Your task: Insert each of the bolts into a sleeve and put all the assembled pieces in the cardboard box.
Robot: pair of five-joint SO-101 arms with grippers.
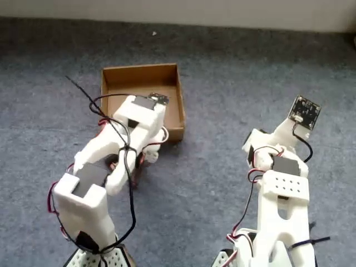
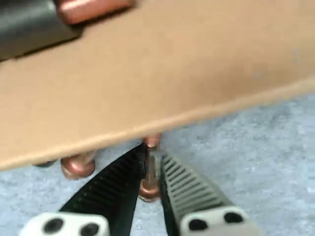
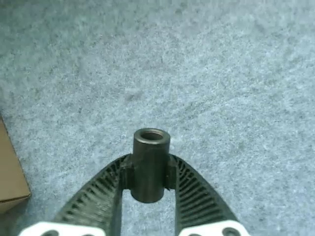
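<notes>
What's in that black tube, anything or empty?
Empty: the sleeve in the right gripper shows an open, hollow end, nothing inside.

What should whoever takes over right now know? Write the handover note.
Left gripper: shut on a copper bolt, low over the carpet, right beside the cardboard box.
Right gripper: shut on a black sleeve, held upright over the carpet with its bore open.
Done: what looks like one assembled piece lies in the box.
Also: a loose bolt lies on the carpet by the box wall.
Left: insert the held bolt into the held sleeve, box that piece, then sleeve and box the loose bolt.
</notes>
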